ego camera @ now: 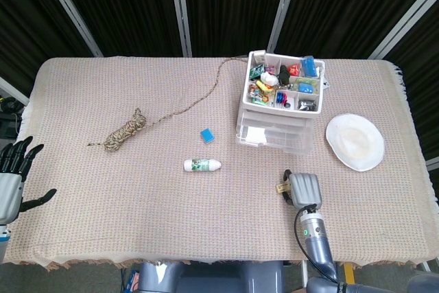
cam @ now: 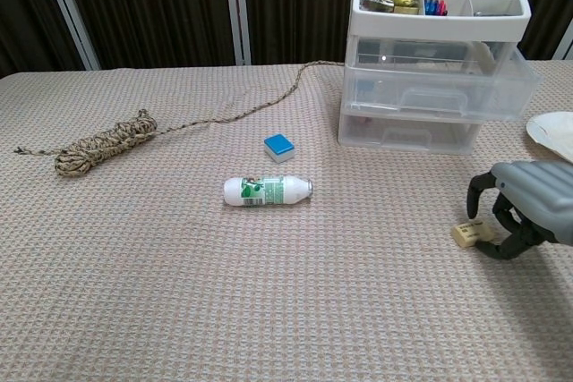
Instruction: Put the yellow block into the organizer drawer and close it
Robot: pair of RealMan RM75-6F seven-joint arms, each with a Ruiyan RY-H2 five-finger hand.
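Observation:
The small yellow block (cam: 466,233) lies on the tablecloth in front of the organizer, also seen from the head view as the yellow block (ego camera: 281,187). My right hand (cam: 521,210) hovers just right of it, fingers arched over the block and thumb low beside it, with no firm grip showing. The clear organizer (cam: 439,87) has a tray of small items on top, and its middle drawer (cam: 445,93) is pulled partly out. My left hand (ego camera: 14,169) hangs off the table's left edge, fingers spread and holding nothing.
A white bottle (cam: 267,191) lies mid-table with a blue block (cam: 279,147) behind it. A coiled rope (cam: 103,145) trails toward the organizer. A white plate (ego camera: 354,141) sits right of the organizer, close to my right arm.

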